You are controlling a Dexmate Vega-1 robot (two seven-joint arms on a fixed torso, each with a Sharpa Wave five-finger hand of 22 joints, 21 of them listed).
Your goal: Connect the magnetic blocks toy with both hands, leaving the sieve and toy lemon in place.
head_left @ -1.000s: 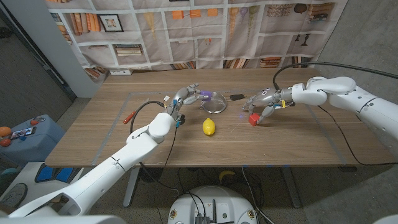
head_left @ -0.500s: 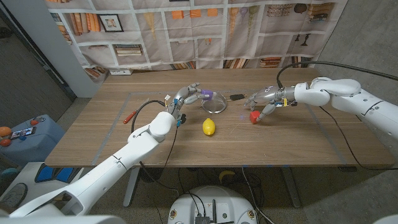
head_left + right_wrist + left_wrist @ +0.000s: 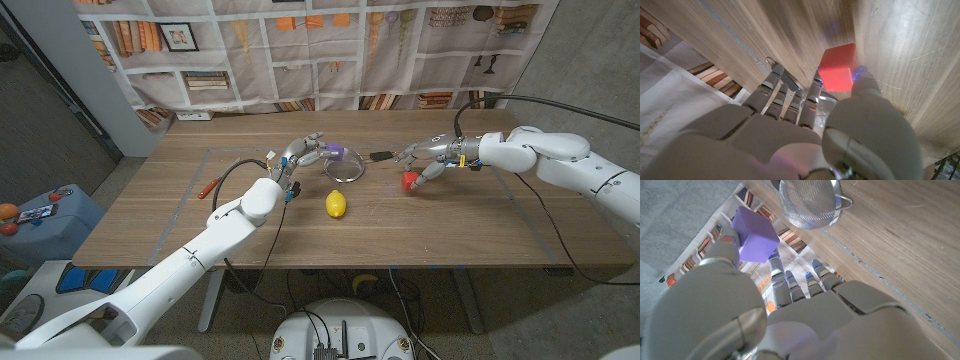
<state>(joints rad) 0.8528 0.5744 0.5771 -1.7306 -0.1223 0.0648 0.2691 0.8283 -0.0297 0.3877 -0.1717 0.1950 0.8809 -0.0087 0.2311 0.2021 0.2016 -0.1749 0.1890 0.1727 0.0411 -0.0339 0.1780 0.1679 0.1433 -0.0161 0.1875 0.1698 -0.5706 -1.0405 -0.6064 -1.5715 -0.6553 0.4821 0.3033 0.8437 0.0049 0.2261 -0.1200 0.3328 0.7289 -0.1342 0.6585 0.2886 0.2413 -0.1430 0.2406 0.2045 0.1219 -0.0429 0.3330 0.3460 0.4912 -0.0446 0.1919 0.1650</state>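
1. Fingertips of my left hand (image 3: pixel 300 153) pinch the purple block (image 3: pixel 334 152) between thumb and a finger. The left wrist view shows the cube (image 3: pixel 754 234) sitting at the thumb tip with the other fingers spread loose beside it.
2. My right hand (image 3: pixel 430 160) has the red block (image 3: pixel 409 181) at its thumb. In the right wrist view the cube (image 3: pixel 838 67) rests against the thumb tip, with the remaining fingers stretched out past it. I judge it held, though I cannot tell whether it is clear of the table (image 3: pixel 470 225).
3. The purple block hangs just over the left rim of the sieve (image 3: pixel 345 165); the red one sits well to the right of it. The toy lemon (image 3: pixel 336 204) lies nearer me, between my two arms.
4. Both blocks look like small, hard, smooth-faced cubes. I expect them to be light, stiff, and a little slippery under a two-point pinch.
5. I would grip opposite flat faces and leave the facing side of each cube bare, so the magnets can meet.
6. My guess is they will snap together once close, so a firm pinch should stop either cube twisting out.
7. Bringing them together above the table, away from the sieve and lemon, should keep both undisturbed.
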